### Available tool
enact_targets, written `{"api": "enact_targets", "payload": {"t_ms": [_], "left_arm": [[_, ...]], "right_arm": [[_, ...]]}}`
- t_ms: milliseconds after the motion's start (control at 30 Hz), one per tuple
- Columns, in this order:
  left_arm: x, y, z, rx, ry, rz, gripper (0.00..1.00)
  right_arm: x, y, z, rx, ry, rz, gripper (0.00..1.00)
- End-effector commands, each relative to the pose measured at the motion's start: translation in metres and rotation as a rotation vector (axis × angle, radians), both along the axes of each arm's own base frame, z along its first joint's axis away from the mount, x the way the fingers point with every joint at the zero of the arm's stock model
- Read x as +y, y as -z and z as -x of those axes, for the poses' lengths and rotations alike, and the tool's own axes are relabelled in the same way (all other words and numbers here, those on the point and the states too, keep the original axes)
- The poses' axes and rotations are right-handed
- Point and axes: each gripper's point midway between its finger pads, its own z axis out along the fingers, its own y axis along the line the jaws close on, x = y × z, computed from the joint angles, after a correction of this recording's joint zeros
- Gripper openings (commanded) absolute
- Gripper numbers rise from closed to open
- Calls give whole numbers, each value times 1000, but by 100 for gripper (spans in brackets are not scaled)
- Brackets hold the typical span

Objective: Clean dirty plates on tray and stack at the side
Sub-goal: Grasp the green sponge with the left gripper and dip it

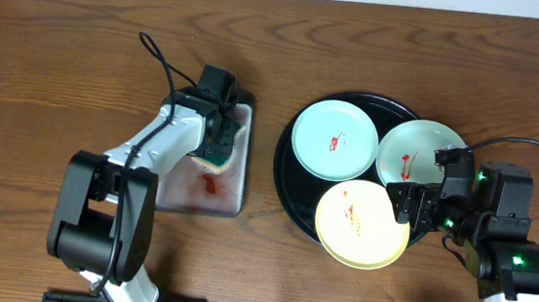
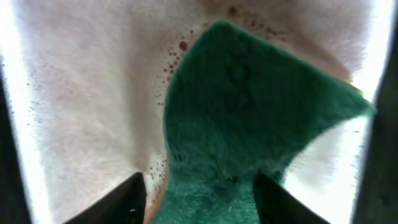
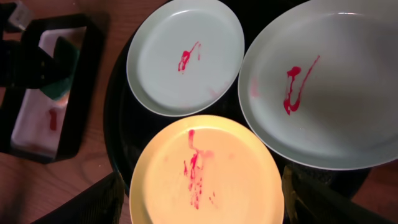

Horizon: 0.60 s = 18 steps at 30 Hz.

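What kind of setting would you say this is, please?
Probably a robot test bench staged for dishwashing: a wooden table, sauce-smeared plates on a black tray, and a green sponge over a small tray.

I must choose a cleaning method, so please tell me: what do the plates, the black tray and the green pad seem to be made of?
Plates: probably melamine or glazed ceramic; smooth, soft sheen.
Black tray: likely plastic or lacquer; glossy, reflective.
Green pad: coarse fibrous scouring material; fuzzy matte surface.
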Motion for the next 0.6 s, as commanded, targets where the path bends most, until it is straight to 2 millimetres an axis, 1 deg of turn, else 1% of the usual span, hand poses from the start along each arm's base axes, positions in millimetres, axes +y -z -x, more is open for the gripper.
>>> {"api": "enact_targets", "payload": {"t_ms": [0,100,200,333,567], "left_arm": [[-5,-10,-2,-24,24,18,60],[-6,-8,-1,-16,26,21,60],[-13,-7,0,-12,39,49,60],[-15,-5,-1,-15,47,49,60],[-15,12,4,29,48,38,59]], "right_arm": [[3,-7,-3,-25,-20,2,79],[3,-8,-4,-30,-20,2,79],[3,-9,-5,-35,-20,2,79],[3,-9,-5,-37,-19,1,79],[3,-9,-5,-36,-20,2,79]]}}
